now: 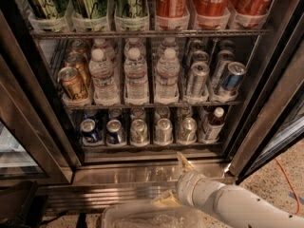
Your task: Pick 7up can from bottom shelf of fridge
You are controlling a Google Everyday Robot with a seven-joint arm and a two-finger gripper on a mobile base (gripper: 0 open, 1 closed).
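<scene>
Right, fridge stands open, steel frame, dark inside. Bottom shelf, L to R: blue cans at the 9 o'clock end, then three pale silver-topped cans mid-row. 7up can is among those, upright in its lane; can't tell which by label. Small dark bottle sits at the 3 o'clock end. Gripper hangs outside the fridge, approx 5 o'clock from the pale cans, over the sill, fingers spread wide w/ nothing held. White arm runs off toward 4 o'clock.

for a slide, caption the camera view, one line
Gripper hovers low before the open fridge, short of the 7up can on the bottom shelf.
</scene>
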